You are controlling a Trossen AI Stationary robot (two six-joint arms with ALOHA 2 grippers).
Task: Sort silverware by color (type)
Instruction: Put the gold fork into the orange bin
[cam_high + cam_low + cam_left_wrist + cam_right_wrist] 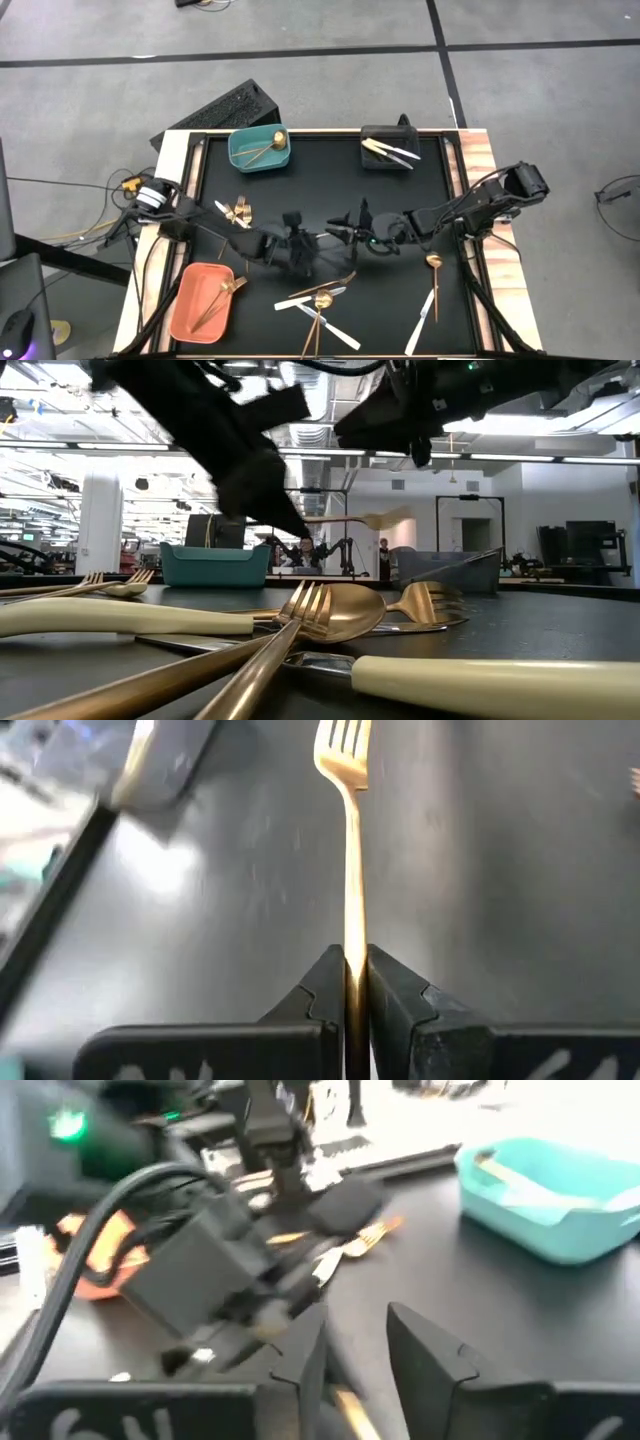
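A gold fork (350,840) hangs above the middle of the black mat, with my left gripper (352,975) shut on it. The low view shows this fork (350,519) about level, tines toward the right arm. My right gripper (355,1345) stands open just beyond the tines, facing the left gripper (303,250). A gold piece (347,1412) shows low between its fingers; I cannot tell whether it touches them. More gold forks and spoons and white-handled knives lie loose on the mat (320,298). My left gripper pinches the fork's handle (352,952) between its two fingers. The handle's free end is hidden between them. The fingers come from the table's left, slanting down, and lie along the fork, which sticks out past the fingertips. The fork is lifted clear of the mat.
A teal bin (240,150) with a gold spoon and a black bin (372,134) with white knives stand at the far edge. A salmon bin (190,312) with a gold fork sits near left. Loose forks (237,210), a spoon (435,262) and a knife (425,315) lie around.
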